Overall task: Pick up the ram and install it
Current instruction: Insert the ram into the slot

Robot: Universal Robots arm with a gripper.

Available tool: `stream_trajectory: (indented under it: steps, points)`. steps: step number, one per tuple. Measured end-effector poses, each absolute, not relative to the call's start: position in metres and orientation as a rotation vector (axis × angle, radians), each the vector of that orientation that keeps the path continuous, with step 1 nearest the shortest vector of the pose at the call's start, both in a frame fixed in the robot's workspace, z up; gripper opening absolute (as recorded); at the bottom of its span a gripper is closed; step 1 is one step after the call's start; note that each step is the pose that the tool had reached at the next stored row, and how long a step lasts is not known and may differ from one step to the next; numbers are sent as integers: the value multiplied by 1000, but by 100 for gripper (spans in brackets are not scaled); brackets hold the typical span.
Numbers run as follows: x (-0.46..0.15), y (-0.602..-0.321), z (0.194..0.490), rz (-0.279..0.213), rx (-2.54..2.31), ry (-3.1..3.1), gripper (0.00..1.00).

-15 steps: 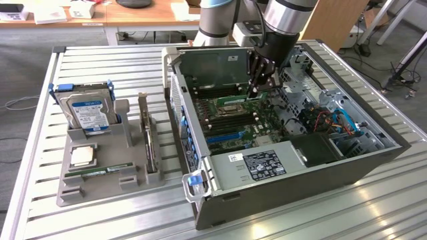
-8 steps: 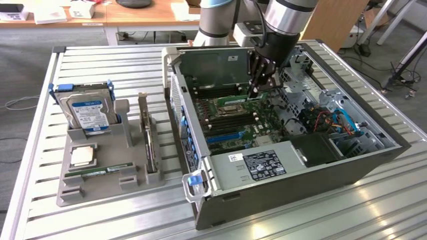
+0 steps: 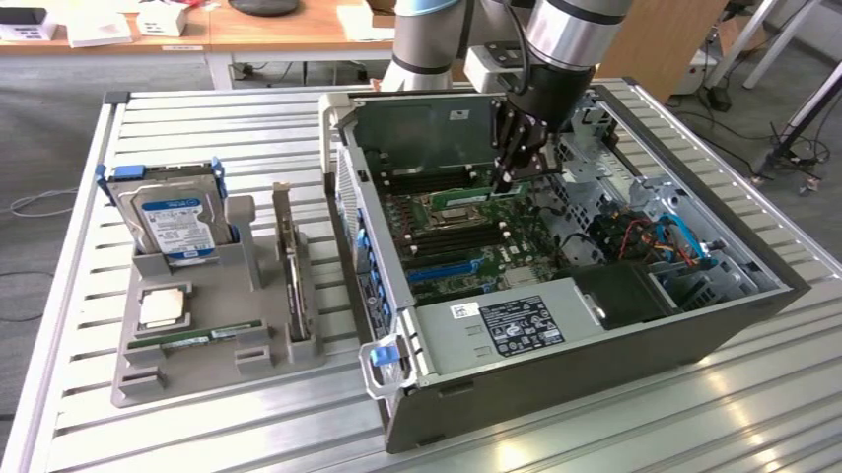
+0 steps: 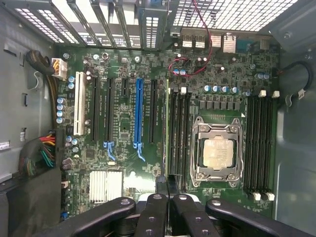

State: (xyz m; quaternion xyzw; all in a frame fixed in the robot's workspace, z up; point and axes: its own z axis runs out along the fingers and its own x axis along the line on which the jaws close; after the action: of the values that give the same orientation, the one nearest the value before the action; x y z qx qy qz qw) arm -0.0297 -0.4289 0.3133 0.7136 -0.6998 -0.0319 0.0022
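Gripper (image 3: 510, 180) inside open computer case (image 3: 553, 394), at 2 o'clock from processor socket (image 3: 452, 210) in exterior view; fingers (image 4: 154, 210) pinched on ram (image 4: 167, 128); ram edge-on above motherboard (image 4: 123, 163), just beside memory slots (image 4: 178, 133).

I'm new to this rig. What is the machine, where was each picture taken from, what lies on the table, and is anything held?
The machine is one robot arm ending in a gripper, a two-fingered clamp. One picture comes from a camera standing off the arm. The other comes from a camera on the wrist, looking past the fingers into an open computer case. Beside the case on the slatted table sits a grey tray with a hard drive, a processor chip and an upright expansion card. The gripper is shut on the ram, a thin green stick seen edge-on, above the memory slots.
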Motion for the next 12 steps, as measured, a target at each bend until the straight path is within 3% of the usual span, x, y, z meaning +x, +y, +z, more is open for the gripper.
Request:
stream_trajectory:
  steps: [12]
  points:
    - [-30, -429, 311, -100, 2222, -2213, 12]
